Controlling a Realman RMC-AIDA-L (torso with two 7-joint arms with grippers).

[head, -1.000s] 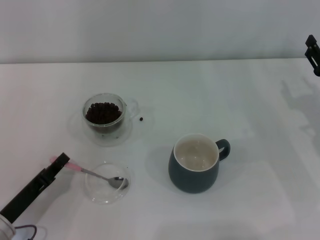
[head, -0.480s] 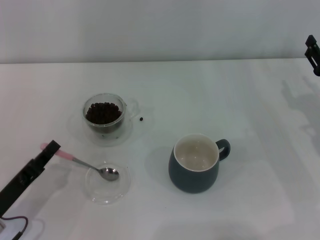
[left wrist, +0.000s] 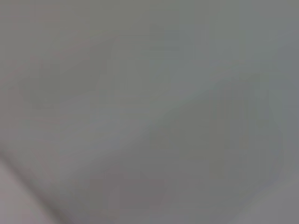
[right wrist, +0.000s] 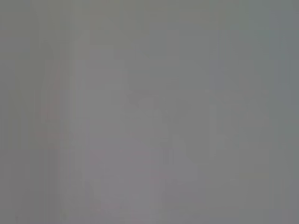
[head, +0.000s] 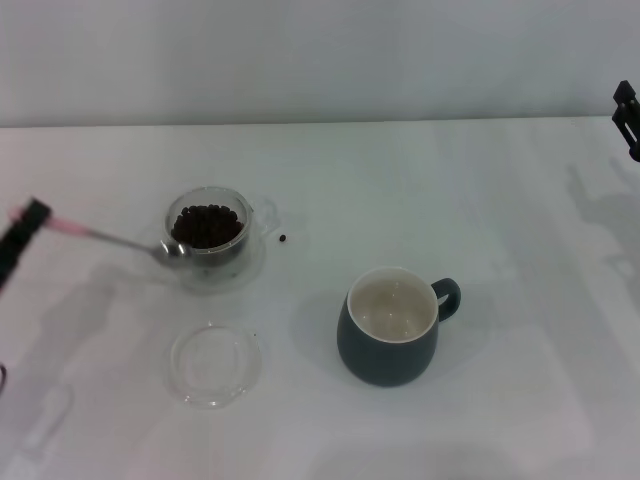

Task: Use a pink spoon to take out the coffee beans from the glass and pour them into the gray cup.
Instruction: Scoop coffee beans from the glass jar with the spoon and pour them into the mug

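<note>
In the head view my left gripper [head: 30,220] at the far left is shut on the pale-pink handle of the pink spoon [head: 110,238]. The spoon is held in the air, its silver bowl at the left side of the glass [head: 208,232]. The glass holds dark coffee beans [head: 206,224]. The gray cup [head: 392,326] stands to the front right, its cream inside empty, handle to the right. My right gripper [head: 627,112] is parked at the far right edge. Both wrist views show only grey blur.
A flat clear round dish [head: 214,362] lies in front of the glass, empty. One loose coffee bean [head: 283,238] lies on the white table just right of the glass.
My left gripper lifted the spoon out of the flat dish and carried it back and to the left, bringing its bowl to the glass. The right arm has stayed put.
</note>
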